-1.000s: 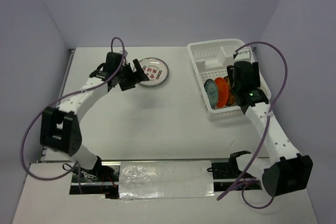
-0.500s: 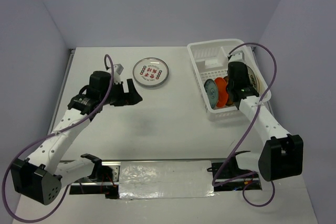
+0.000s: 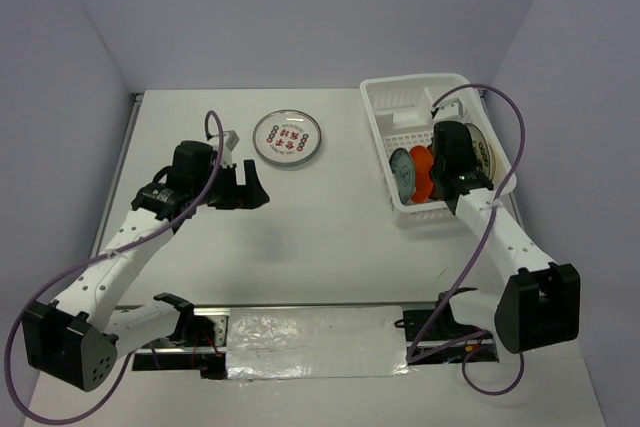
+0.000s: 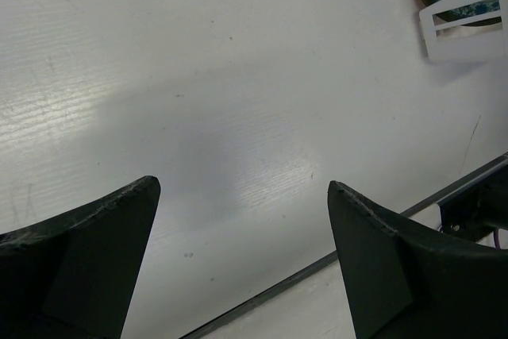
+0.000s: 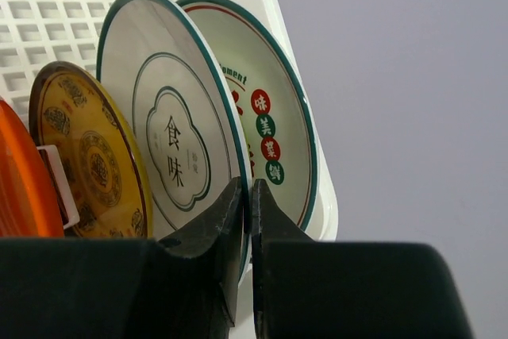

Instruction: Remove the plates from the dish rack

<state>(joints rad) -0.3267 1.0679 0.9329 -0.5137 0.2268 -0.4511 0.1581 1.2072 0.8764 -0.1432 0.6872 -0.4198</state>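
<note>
Right gripper (image 5: pixel 246 190) is pinching the green-rimmed plate (image 5: pixel 171 148) reading "食味"; left gripper (image 4: pixel 242 188), spread wide, has backed toward the near edge.

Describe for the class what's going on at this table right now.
The right gripper is shut on the rim of a green-rimmed white plate standing upright in the dish rack, with other plates beside it. One red-marked plate already lies on the table. The left gripper hovers open over bare table, holding nothing.
</note>
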